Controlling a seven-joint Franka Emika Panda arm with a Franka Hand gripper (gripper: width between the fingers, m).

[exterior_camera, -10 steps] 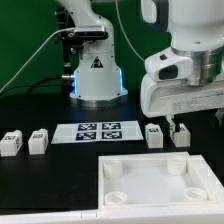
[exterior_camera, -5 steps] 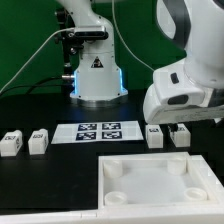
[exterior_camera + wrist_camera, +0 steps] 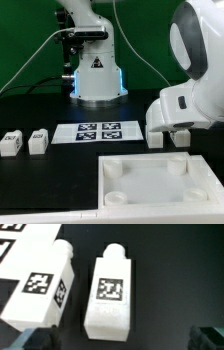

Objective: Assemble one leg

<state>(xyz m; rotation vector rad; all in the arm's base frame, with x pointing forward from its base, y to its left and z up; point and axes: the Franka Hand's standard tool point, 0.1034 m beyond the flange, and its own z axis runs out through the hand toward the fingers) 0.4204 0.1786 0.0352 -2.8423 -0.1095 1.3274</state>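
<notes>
Black surface (image 3: 30, 115), green backdrop behind. Marker board (image 3: 100, 131) is seen at centre, w/ white socketed panel (image 3: 150, 182) in front of it. Spare legs (image 3: 10, 143) are laid at ext. view's left. Claw (image 3: 122, 338) is held low over ext. view's right side, spread wide, nothing gripped. In wrist view the leg (image 3: 112, 296) is laid flat, tag up, its end betw. the dark fingertips (image 3: 35, 339), untouched. 2nd leg (image 3: 40, 286) is laid just beside it, not touching.
</notes>
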